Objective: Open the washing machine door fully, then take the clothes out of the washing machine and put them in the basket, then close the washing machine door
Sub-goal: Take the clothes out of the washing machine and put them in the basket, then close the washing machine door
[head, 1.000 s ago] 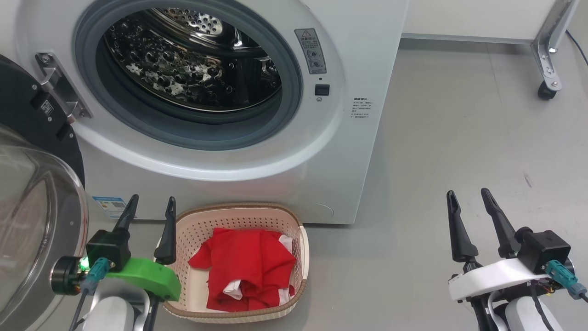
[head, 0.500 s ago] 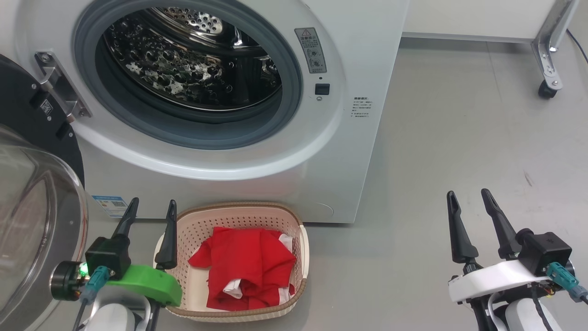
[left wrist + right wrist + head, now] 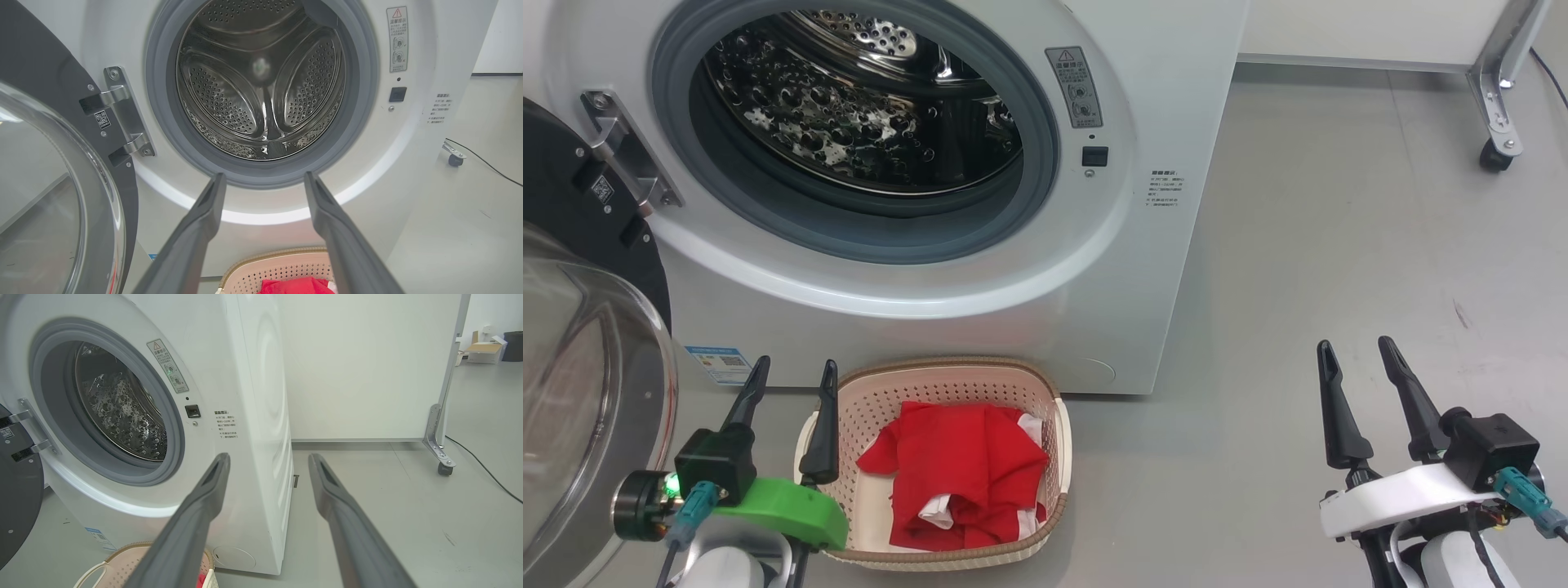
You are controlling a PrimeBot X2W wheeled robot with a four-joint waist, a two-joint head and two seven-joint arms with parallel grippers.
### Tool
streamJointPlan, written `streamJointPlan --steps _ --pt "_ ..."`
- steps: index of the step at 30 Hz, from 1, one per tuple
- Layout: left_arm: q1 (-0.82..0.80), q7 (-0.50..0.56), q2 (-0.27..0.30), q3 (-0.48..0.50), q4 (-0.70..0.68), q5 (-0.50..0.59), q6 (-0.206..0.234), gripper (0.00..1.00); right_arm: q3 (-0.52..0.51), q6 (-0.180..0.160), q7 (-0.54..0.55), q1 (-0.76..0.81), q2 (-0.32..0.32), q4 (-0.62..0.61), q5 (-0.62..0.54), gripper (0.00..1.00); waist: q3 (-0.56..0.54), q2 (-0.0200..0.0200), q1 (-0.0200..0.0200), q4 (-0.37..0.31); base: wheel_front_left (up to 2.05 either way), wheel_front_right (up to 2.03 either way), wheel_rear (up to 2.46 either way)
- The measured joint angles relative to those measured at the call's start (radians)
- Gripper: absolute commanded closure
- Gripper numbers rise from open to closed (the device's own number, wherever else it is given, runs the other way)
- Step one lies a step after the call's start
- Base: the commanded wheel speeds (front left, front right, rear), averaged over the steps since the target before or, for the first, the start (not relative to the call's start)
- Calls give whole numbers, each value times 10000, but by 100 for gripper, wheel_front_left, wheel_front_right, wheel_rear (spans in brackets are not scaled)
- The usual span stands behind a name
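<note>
Grey floor (image 3: 1298, 245), clothes (image 3: 964, 474) in basket (image 3: 931, 384)

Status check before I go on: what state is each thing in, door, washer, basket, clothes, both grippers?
washing machine door: swung open to the left.
washing machine: open, nothing seen inside.
basket: upright, loaded.
clothes: crumpled in the basket.
left gripper: open, empty.
right gripper: open, empty.

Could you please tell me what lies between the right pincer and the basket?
In the head view, just bare grey floor lies between the right pincer and the basket.
</note>
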Motion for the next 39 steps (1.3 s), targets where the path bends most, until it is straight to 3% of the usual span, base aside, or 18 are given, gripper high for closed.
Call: streamJointPlan --steps 39 --pt "215 0 -8 -192 -247 0 31 0 4 0 0 2 0 0 0 0 -26 0 0 -25 -21 21 0"
